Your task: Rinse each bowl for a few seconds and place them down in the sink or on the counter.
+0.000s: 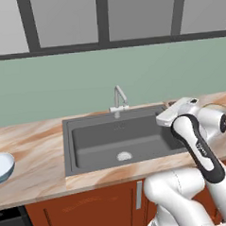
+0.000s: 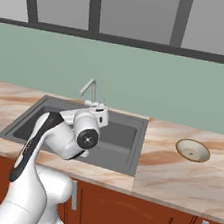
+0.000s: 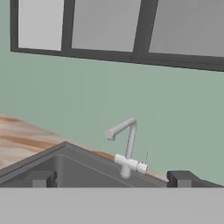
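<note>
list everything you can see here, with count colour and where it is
blue-white bowl: one, glossy pale blue-white, on the counter at the far left of the sink
beige bowl: one, shallow tan with darker inside, on the counter right of the sink
sink: one, dark grey basin recessed in the counter, silver drain in its floor
tap: one, slim silver, behind the sink
counter: one, peach-and-cream marble
cabinets: reddish-brown, under the counter
wall: pale green, windows above
gripper: one, dark fingertips spread open, holding nothing, facing the tap
</note>
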Available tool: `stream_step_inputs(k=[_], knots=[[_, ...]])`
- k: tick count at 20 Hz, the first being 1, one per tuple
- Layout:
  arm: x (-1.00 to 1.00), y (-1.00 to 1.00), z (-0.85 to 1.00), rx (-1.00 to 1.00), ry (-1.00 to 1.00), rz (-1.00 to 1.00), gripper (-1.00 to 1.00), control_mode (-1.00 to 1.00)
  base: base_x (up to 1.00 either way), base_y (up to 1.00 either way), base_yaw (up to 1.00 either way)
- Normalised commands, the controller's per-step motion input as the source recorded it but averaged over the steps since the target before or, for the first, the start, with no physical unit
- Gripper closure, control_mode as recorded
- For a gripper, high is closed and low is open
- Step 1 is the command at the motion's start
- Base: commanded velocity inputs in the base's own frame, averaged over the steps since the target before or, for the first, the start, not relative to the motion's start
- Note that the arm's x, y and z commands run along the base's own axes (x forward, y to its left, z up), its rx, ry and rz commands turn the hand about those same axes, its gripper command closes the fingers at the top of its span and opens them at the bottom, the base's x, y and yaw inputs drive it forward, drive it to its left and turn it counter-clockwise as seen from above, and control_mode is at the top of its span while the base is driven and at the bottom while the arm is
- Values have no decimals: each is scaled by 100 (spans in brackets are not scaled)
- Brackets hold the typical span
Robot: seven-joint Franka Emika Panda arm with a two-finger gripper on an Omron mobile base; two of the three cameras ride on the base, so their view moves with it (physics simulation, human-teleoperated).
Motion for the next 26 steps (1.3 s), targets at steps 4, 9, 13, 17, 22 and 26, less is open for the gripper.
stream_step_inputs(k=[4, 9, 13, 17, 22, 26], knots=[[34, 0, -7, 2, 0, 5, -100, -100, 0, 0, 0], [31, 0, -7, 1, 0, 3, -100, -100, 0, 0, 0], [26, 0, -8, 0, -2, 0, -100, -100, 0, 0, 0], [27, 0, -12, 0, -4, 0, -100, -100, 0, 0, 0], [28, 0, -13, 0, -5, 0, -100, -100, 0, 0, 0], [28, 0, -14, 1, -4, 0, -100, -100, 0, 0, 0]])
